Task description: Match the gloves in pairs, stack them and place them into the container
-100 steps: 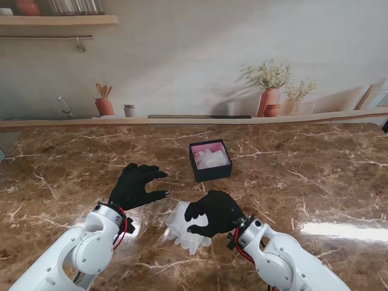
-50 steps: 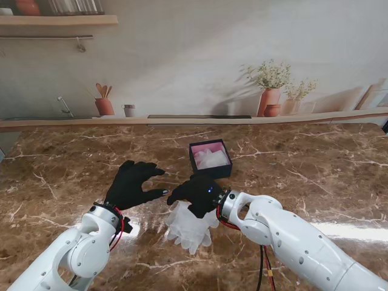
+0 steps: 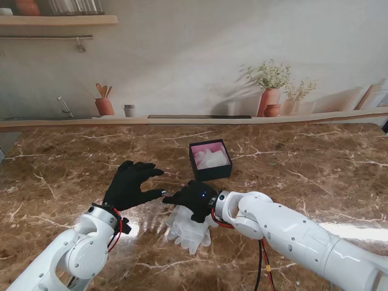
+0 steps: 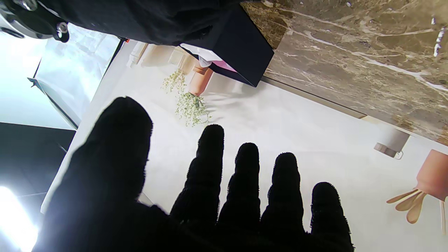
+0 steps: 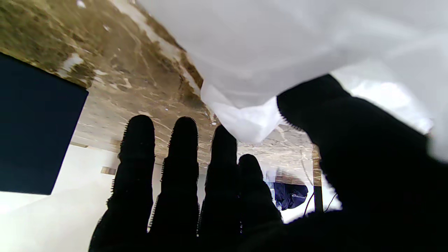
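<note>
Two translucent gloves [image 3: 190,225] are seen stacked at lower centre of the stand view. The right hand [image 3: 195,199] is laid on them, grasp apparently unclosed. The left hand [image 3: 129,185] is spread, empty. The container [image 3: 210,160] is placed just beyond.

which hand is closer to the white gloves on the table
Right. The right hand lies on the white gloves' far end; the left hand hovers open, apart to their left.
</note>
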You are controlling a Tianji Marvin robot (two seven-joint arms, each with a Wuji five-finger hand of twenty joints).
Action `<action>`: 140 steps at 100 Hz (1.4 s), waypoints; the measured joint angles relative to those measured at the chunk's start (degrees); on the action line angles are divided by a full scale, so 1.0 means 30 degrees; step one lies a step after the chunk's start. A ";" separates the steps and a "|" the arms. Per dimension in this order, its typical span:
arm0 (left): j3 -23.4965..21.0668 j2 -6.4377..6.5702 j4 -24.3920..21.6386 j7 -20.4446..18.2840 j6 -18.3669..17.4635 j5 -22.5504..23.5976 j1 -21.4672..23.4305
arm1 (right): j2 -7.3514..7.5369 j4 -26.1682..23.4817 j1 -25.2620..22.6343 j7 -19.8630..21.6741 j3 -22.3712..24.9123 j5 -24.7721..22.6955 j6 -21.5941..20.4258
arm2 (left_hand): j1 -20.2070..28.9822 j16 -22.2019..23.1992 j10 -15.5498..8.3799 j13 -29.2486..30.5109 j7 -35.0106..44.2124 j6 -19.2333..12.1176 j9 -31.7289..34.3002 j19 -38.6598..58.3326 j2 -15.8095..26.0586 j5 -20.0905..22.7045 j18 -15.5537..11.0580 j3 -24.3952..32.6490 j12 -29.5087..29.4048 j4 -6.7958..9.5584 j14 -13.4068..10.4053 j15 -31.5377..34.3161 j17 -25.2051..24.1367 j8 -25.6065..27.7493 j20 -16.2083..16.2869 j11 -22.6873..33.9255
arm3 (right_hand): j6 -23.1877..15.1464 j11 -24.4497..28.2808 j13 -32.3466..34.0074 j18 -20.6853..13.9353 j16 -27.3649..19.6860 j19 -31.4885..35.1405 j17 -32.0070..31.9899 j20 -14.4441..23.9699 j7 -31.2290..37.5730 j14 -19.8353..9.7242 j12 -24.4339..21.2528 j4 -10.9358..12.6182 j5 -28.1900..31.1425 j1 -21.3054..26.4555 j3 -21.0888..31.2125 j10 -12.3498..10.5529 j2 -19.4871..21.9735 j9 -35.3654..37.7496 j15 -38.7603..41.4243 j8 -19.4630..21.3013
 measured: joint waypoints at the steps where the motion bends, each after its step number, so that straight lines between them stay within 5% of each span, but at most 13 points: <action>1: 0.0000 0.0000 -0.0005 -0.0008 0.0001 -0.0002 0.0003 | 0.0000 0.0000 0.0002 0.0008 -0.0016 0.0000 0.0008 | 0.0000 0.0000 0.0000 0.0000 0.0000 0.0000 0.0000 -0.0032 0.0000 0.0000 0.0000 0.0000 0.0000 0.0000 0.0000 0.0000 0.0000 0.0000 0.0000 -0.0001 | -0.0007 0.0291 0.0188 -0.0005 0.0187 0.0008 0.0021 0.0093 0.0108 -0.0053 0.0388 0.0004 0.0159 -0.0133 0.0068 -0.0146 -0.0078 0.0360 0.0000 0.0032; 17: 0.0007 0.0003 -0.0054 -0.0116 0.0024 -0.0064 0.0018 | -0.0033 0.0283 0.0059 -0.1187 -0.0392 -0.0275 0.0139 | 0.0461 0.0000 0.0000 0.0000 0.0000 0.0000 0.0000 -0.0142 0.0229 0.0000 0.0000 -0.0021 -0.0001 0.0000 -0.0003 -0.0005 0.0000 0.0003 0.0000 -0.0004 | -0.2345 0.4724 0.1501 -0.0157 0.3544 0.0058 0.0245 0.0114 0.4530 -0.0537 0.6980 0.0009 0.4959 -0.0464 0.0158 -0.1659 -0.1665 0.5362 0.3273 0.0519; 25: 0.0031 0.0005 -0.0067 -0.0134 0.0057 -0.0120 0.0019 | -0.0148 0.0729 0.0048 -0.2259 -0.0508 -0.0299 0.0129 | 0.0496 0.0000 0.0000 0.0000 0.0000 0.0000 0.0000 -0.0149 0.0209 0.0000 0.0000 -0.0021 -0.0001 0.0003 -0.0003 -0.0005 0.0000 0.0003 0.0000 -0.0004 | -0.4280 0.5484 0.1083 -0.0157 0.5693 0.0385 0.0163 0.0114 0.7514 -0.1129 1.0174 -0.0778 0.7936 -0.0478 0.0384 -0.1909 -0.2327 0.6110 0.5801 0.2198; 29: 0.0047 0.0005 -0.0073 -0.0137 0.0066 -0.0128 0.0019 | -0.0207 0.0898 0.0046 -0.2719 -0.0546 -0.0297 0.0116 | 0.0496 -0.0001 0.0000 0.0000 0.0000 0.0000 0.0000 -0.0150 0.0209 0.0000 0.0000 -0.0021 -0.0001 0.0003 -0.0004 -0.0005 0.0000 0.0003 0.0000 -0.0004 | -0.5772 0.5484 0.0755 -0.0157 0.6056 0.0521 0.0152 0.0116 1.0827 -0.1171 1.0637 -0.2163 0.9657 -0.0469 0.0358 -0.1909 -0.2631 0.6124 0.6753 0.2626; 36: 0.0067 0.0006 -0.0080 -0.0147 0.0070 -0.0129 0.0019 | -0.0289 0.1115 0.0013 -0.3042 -0.0581 -0.0286 0.0072 | 0.0492 -0.0001 0.0000 0.0000 0.0000 0.0000 0.0000 -0.0152 0.0209 0.0000 0.0001 -0.0234 -0.0001 0.0003 -0.0004 -0.0005 0.0000 0.0003 0.0000 -0.0004 | -0.7678 0.4656 0.0200 -0.0190 0.6074 0.1368 0.0250 0.0457 1.4800 -0.1360 1.0437 -0.3080 1.1204 -0.0432 0.0358 -0.1910 -0.2867 0.5224 0.6985 0.2625; 46: 0.0086 0.0006 -0.0085 -0.0161 0.0073 -0.0132 0.0018 | -0.0302 0.1148 -0.0041 -0.3204 -0.0551 -0.0289 0.0013 | 0.0492 -0.0001 0.0000 0.0000 0.0000 0.0000 0.0000 -0.0154 0.0209 0.0000 0.0001 -0.0233 -0.0002 0.0003 -0.0004 -0.0005 0.0000 0.0003 0.0000 -0.0004 | -0.8445 0.1921 0.0481 -0.0442 0.5498 0.3165 0.1149 0.1325 1.5477 -0.1368 0.7530 -0.3269 1.2007 -0.0037 0.0244 -0.1618 -0.2881 0.4545 0.6753 0.3611; 50: 0.0091 0.0006 -0.0085 -0.0166 0.0073 -0.0132 0.0016 | -0.0325 0.1198 -0.0102 -0.3375 -0.0447 -0.0296 -0.0117 | 0.0492 -0.0001 0.0000 0.0000 0.0000 0.0000 0.0000 -0.0154 0.0209 0.0000 0.0002 -0.0230 -0.0002 0.0003 -0.0004 -0.0005 0.0000 0.0003 0.0000 -0.0004 | -0.8597 0.1785 0.2453 -0.0444 0.5323 0.4179 0.2240 0.1564 1.5480 -0.1370 0.6614 -0.3242 1.2005 0.0289 -0.0095 -0.1618 -0.2887 0.5693 0.6809 0.3690; 58: 0.0097 0.0006 -0.0085 -0.0174 0.0072 -0.0138 0.0008 | -0.0487 0.1564 -0.0394 -0.4315 0.0091 -0.0292 -0.0606 | 0.0504 -0.0002 0.0000 0.0000 0.0000 0.0000 0.0000 -0.0161 0.0414 0.0000 0.0007 -0.0230 -0.0002 0.0003 -0.0004 -0.0005 0.0000 0.0005 0.0001 -0.0004 | -0.8626 0.2285 0.6273 -0.0470 0.5406 0.6348 0.4339 0.1582 1.5709 -0.1584 0.7874 -0.3242 1.2651 0.0550 -0.0101 -0.1769 -0.3138 0.9781 0.7768 0.3760; 73: 0.0096 0.0008 -0.0085 -0.0198 0.0071 -0.0132 -0.0006 | -0.0782 0.1658 -0.1818 -0.5475 0.2767 -0.0070 -0.1512 | 0.0504 -0.0078 0.0000 0.0000 0.0000 0.0000 0.0000 -0.0353 0.0414 0.0000 0.0012 -0.0230 -0.0003 0.0005 -0.0009 -0.0007 -0.0002 0.0016 0.0001 -0.0004 | -0.8627 0.2908 0.8280 -0.0390 0.6523 0.7888 0.5617 0.1582 1.5758 -0.1589 0.8767 -0.3242 1.2770 0.0760 -0.0101 -0.1793 -0.3251 1.1809 0.8983 0.3764; 89: 0.0128 0.0013 -0.0085 -0.0274 0.0086 -0.0151 -0.0029 | -0.0870 0.1587 -0.3322 -0.8160 0.5091 -0.0211 -0.2141 | 0.0497 -0.0107 0.0000 0.0000 0.0000 0.0000 0.0000 -0.0400 0.0414 0.0000 0.0013 -0.0459 -0.0004 0.0005 -0.0013 -0.0007 -0.0005 0.0037 0.0001 -0.0004 | -0.8627 0.3027 0.8267 -0.0390 0.6779 0.8135 0.5602 0.1582 1.5920 -0.1589 0.9232 -0.3242 1.2772 0.0760 -0.0099 -0.1793 -0.2880 1.1821 0.8985 0.4077; 106: 0.0246 0.0025 -0.0085 -0.0386 0.0076 -0.0260 -0.0085 | -0.0632 0.1195 -0.4524 -0.8735 0.6424 -0.0886 -0.2157 | 0.0507 -0.0115 0.0000 0.0000 0.0000 -0.0003 0.0000 -0.0632 0.0783 0.0280 0.0016 -0.0839 -0.0003 0.0200 -0.0017 -0.0010 -0.0010 0.0310 0.0001 -0.0041 | -0.8627 0.3027 0.7866 -0.0390 0.6782 0.8136 0.4853 0.1578 1.5931 -0.1589 0.9256 -0.3242 1.2758 0.0760 -0.0094 -0.1793 -0.2632 1.1725 0.8535 0.4669; 128: 0.0394 0.0033 -0.0070 -0.0487 0.0050 -0.0331 -0.0208 | -0.0310 0.2723 -0.4167 -1.1667 0.4465 -0.1248 -0.1315 | 0.0506 -0.0123 0.0000 0.0000 0.0000 -0.0003 0.0000 -0.0645 0.0783 0.0285 0.0016 -0.0839 -0.0004 0.0201 -0.0019 -0.0013 -0.0010 0.0310 0.0004 -0.0208 | -0.8641 0.2538 0.5425 -0.0527 0.5957 0.6923 0.3179 0.1328 1.5915 -0.1770 0.9693 -0.3242 1.2541 0.0760 -0.0094 -0.1900 -0.2593 0.9397 0.6696 0.5816; 140: 0.0348 0.0032 -0.0071 -0.0539 0.0049 -0.0326 -0.0212 | -0.0345 0.2517 -0.4938 -1.0169 0.5829 -0.1217 -0.1611 | 0.0506 -0.0123 0.0000 0.0000 0.0000 -0.0002 0.0000 -0.0652 0.0783 0.0286 0.0017 -0.0839 -0.0004 0.0201 -0.0021 -0.0013 -0.0010 0.0310 0.0015 -0.0208 | -0.8643 0.0848 0.2928 -0.0123 0.3057 0.3901 0.1044 0.1013 1.5439 -0.1270 0.5279 -0.3242 1.2533 0.0760 0.0244 -0.1297 -0.2593 0.5977 0.3098 0.7236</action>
